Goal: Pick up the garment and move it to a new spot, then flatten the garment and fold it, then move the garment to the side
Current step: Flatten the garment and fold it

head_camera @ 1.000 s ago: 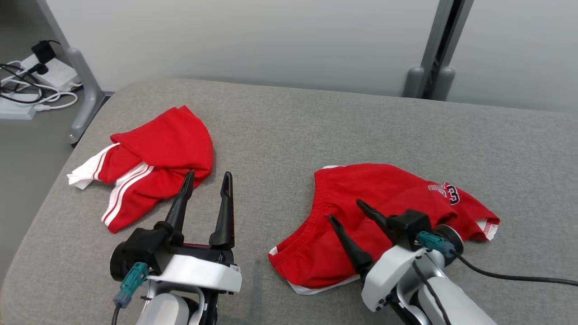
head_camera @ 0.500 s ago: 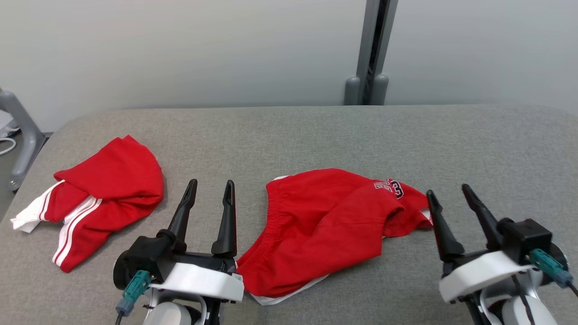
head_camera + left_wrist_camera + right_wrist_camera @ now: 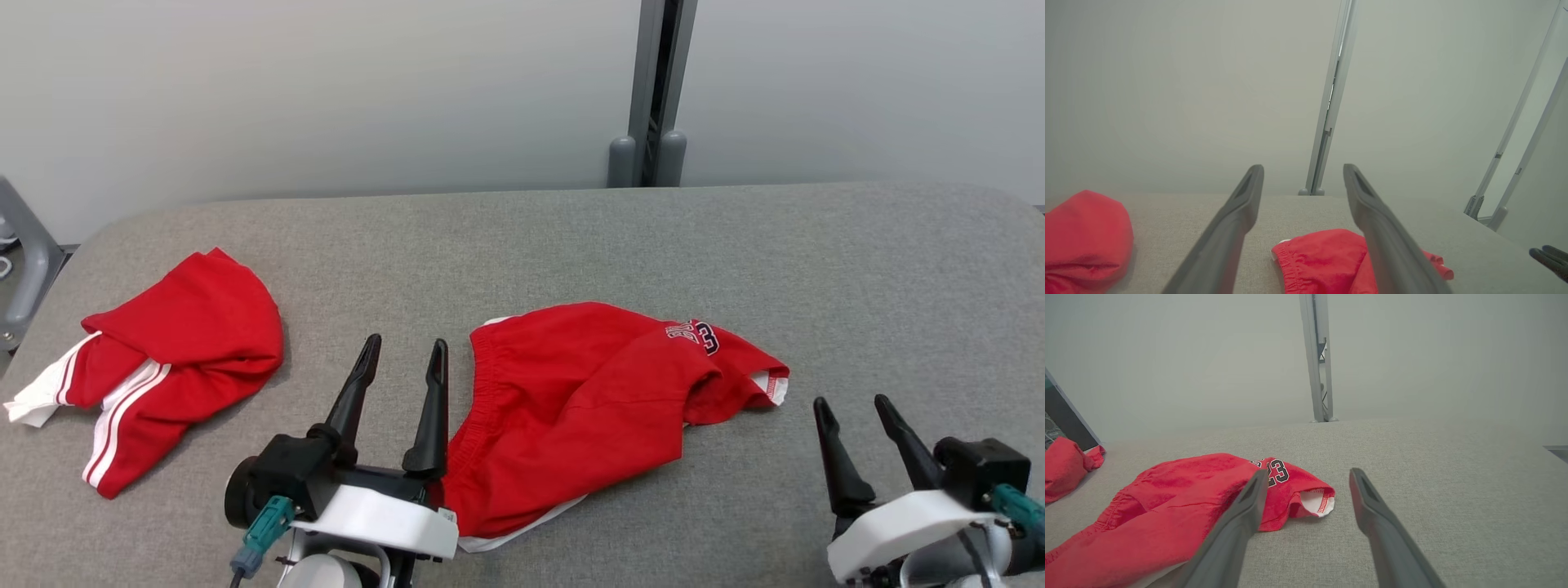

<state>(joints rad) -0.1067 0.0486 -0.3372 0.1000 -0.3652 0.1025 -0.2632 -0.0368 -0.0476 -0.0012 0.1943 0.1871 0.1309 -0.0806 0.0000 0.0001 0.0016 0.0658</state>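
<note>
A: Where do the red shorts [image 3: 588,408] lie?

B: Crumpled near the middle of the grey padded table [image 3: 522,237], toward its near edge. The elastic waistband [image 3: 482,384] faces the robot's left. The leg with the number print [image 3: 1276,471] points to its right, and a white lining [image 3: 1316,502] shows at that leg's opening.

A: Does anything else rest on that table?

B: A striped red garment [image 3: 171,359], bunched up with white stripes along one side. It lies well apart from the shorts, near the table's left end.

A: And the left gripper [image 3: 406,343]?

B: Its fingers are spread, with nothing between them. In the head view it sits between the two pieces of clothing, its inner finger just beside the waistband. It does not touch the cloth.

A: The right gripper [image 3: 851,402]?

B: Spread too and empty, over bare table to the right of the shorts, apart from the leg opening. In its own wrist view one finger crosses the shorts' edge in the picture and the other lies over grey fabric.

A: What is behind the table?

B: A pale wall [image 3: 326,82] and a grey post [image 3: 653,82] standing at the table's far edge.
</note>
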